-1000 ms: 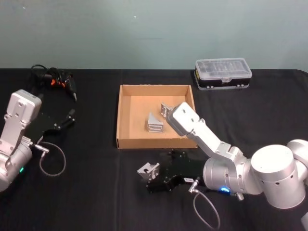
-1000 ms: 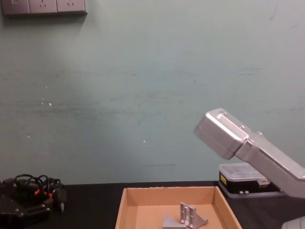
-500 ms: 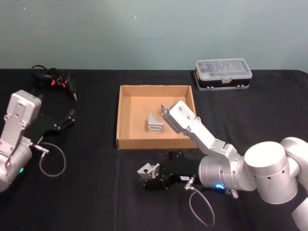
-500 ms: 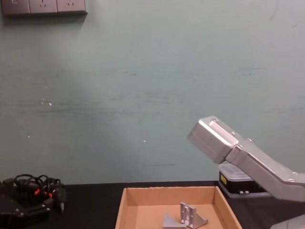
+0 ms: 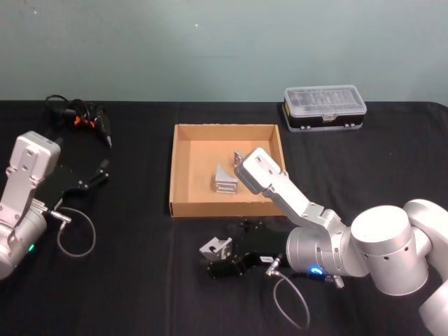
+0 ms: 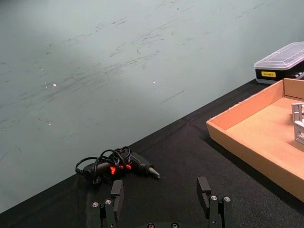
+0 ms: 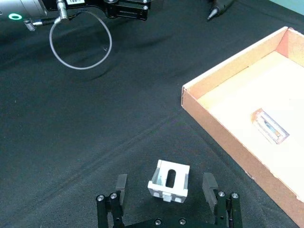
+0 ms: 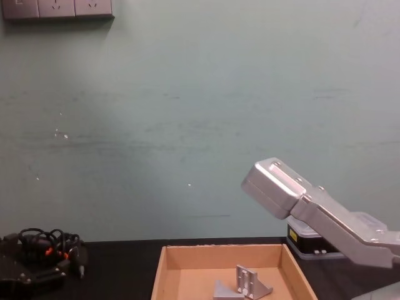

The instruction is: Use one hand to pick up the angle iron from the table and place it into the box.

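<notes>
Angle iron (image 5: pixel 215 247), a small silvery bracket, lies on the black worktop (image 5: pixel 126 294) in the lower centre of the head view, near the front wall of the cardboard box (image 5: pixel 172 168). The right gripper (image 7: pixel 165 186) sits low beside it with its fingers (image 7: pixel 121 184) spread wide. In the right wrist view the bracket lies in the gap between them, apparently touching neither. The step in hand looks like the grasp. To do it well, centre the bracket between the fingers, bring them down near the worktop, and close squarely on its flat sides so it neither twists nor skids. Then lift it above the box wall before carrying it in beside the brackets (image 5: pixel 225 178) already there. The left gripper (image 6: pixel 160 192) is parked at the left of the head view, fingers apart.
</notes>
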You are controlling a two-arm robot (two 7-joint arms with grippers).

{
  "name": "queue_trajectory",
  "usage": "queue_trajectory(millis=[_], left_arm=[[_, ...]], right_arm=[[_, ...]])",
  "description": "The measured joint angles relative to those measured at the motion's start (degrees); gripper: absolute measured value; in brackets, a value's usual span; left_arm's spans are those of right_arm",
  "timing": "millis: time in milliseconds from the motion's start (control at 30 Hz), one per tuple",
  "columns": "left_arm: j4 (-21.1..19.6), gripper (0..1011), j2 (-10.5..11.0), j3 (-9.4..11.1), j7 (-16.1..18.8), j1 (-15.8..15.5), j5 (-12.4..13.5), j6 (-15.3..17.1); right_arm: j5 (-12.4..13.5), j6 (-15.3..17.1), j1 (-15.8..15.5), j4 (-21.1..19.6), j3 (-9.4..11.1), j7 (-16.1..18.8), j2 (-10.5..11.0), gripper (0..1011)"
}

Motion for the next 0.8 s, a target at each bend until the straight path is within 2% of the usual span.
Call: queue_trajectory(millis=[200,267,300,367,433,500,600,633,800], left_arm=[[0.00,1011,0.00,0.00,0.00,0.00,0.00,-0.01],[0.00,1011,0.00,0.00,0.00,0.00,0.00,0.00],[0.00,1011,0.00,0.00,0.00,0.00,0.00,0.00],[0.00,1011,0.00,0.00,0.00,0.00,0.00,0.00],[0.00,1011,0.00,0.00,0.00,0.00,0.00,0.00],[0.00,1011,0.00,0.00,0.00,0.00,0.00,0.00],[0.00,1011,0.00,0.00,0.00,0.00,0.00,0.00],[0.00,1011,0.00,0.00,0.00,0.00,0.00,0.00],[0.00,1011,0.00,0.00,0.00,0.00,0.00,0.00]], right_arm=[[0.04,-0.02,-0.02,-0.06,0.00,0.01,0.03,964],[0.07,-0.03,-0.03,-0.07,0.00,0.02,0.04,895],[0.07,-0.03,-0.03,-0.08,0.00,0.02,0.04,895],[0.11,-0.04,-0.04,-0.10,0.00,0.02,0.06,811],[0.13,-0.05,-0.06,-0.11,0.00,0.02,0.07,792],[0.14,-0.05,-0.06,-0.12,0.00,0.02,0.07,707],[0.16,-0.07,-0.08,-0.13,0.00,0.02,0.09,650],[0.17,-0.08,-0.08,-0.14,0.00,0.02,0.10,583],[0.20,-0.11,-0.09,-0.17,0.01,0.01,0.11,487]])
